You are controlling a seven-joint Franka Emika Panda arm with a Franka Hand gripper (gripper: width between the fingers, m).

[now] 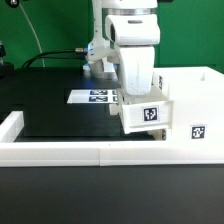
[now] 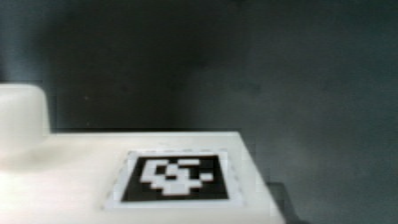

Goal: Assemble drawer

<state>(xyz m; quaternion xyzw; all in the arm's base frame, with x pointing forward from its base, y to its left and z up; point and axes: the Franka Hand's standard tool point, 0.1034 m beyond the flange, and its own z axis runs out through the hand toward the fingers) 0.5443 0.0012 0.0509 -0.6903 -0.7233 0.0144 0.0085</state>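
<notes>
In the exterior view my gripper [image 1: 134, 94] points down at the middle of the table and is shut on a small white tray [image 1: 143, 116] with a square tag on its face. The tray hangs tilted, just above the black tabletop and against the side of the tall white box housing [image 1: 192, 95] on the exterior view's right, which also carries a tag. In the wrist view the tray's tagged white face [image 2: 176, 176] fills the lower part of the picture. My fingertips are hidden there. A second tray does not show.
The marker board [image 1: 95, 97] lies on the black tabletop behind the arm. The low white rail [image 1: 60, 151] runs along the table's front and the exterior view's left side. A rounded white shape [image 2: 18, 120] sits at the wrist view's edge.
</notes>
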